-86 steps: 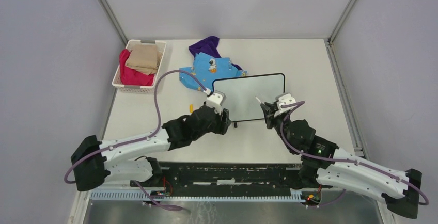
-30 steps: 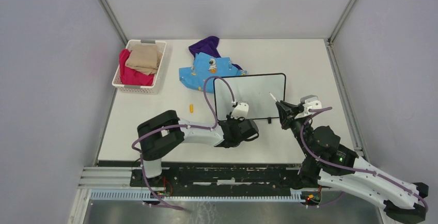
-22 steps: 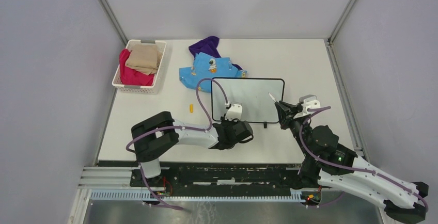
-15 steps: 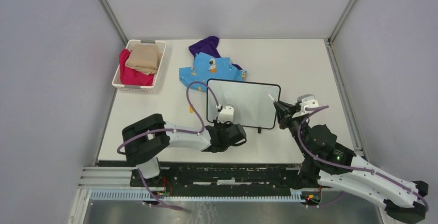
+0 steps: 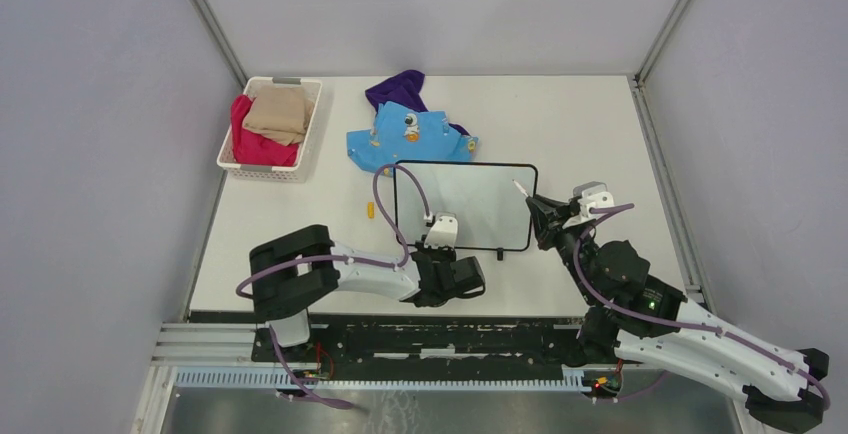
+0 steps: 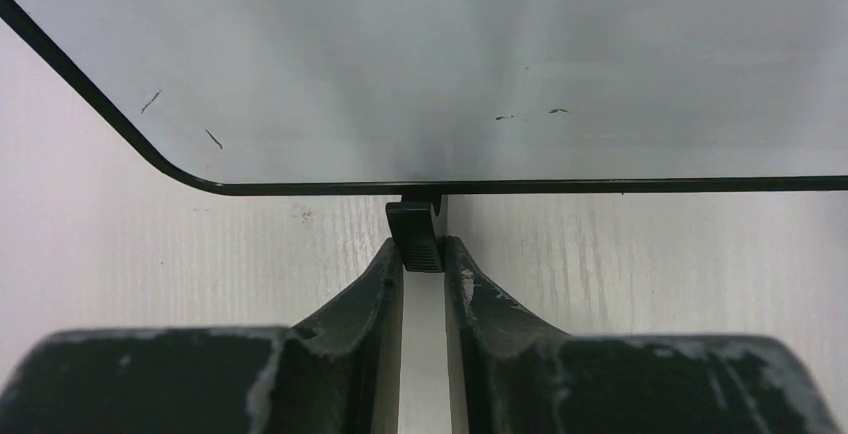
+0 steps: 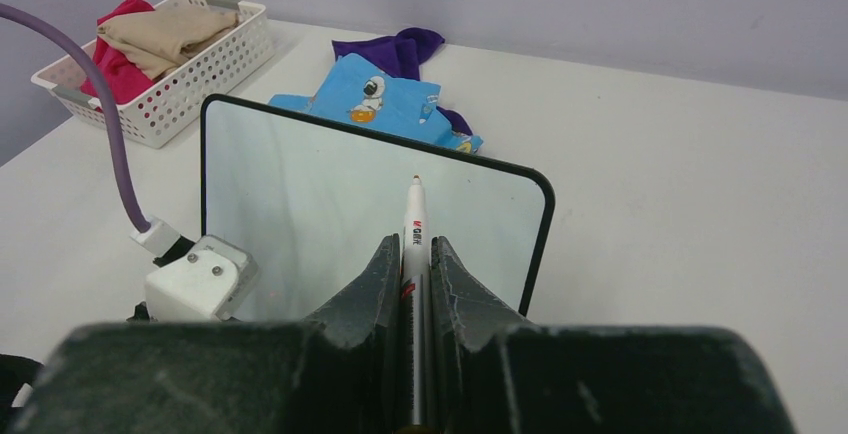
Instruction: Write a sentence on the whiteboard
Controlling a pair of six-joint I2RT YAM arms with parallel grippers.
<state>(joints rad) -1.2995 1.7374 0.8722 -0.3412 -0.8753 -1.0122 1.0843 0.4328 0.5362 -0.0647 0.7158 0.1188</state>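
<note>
Dragged leftward and toward the near edge of the surface (image 5: 600, 134), the whiteboard (image 5: 460, 204) lies mid-surface; our left jaws pinch its black foot (image 6: 414, 239), our right jaws pinch a marker (image 7: 414, 224) beside its right edge.

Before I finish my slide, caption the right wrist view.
Right hand grips a marker pointed toward the whiteboard.

Looks down on a white matte table (image 5: 600, 124), shut in at nine, twelve and three o'clock by plain lilac-grey walls (image 5: 90, 154); slim metal posts (image 5: 212, 19) at eleven and one o'clock; lit softly and evenly
</note>
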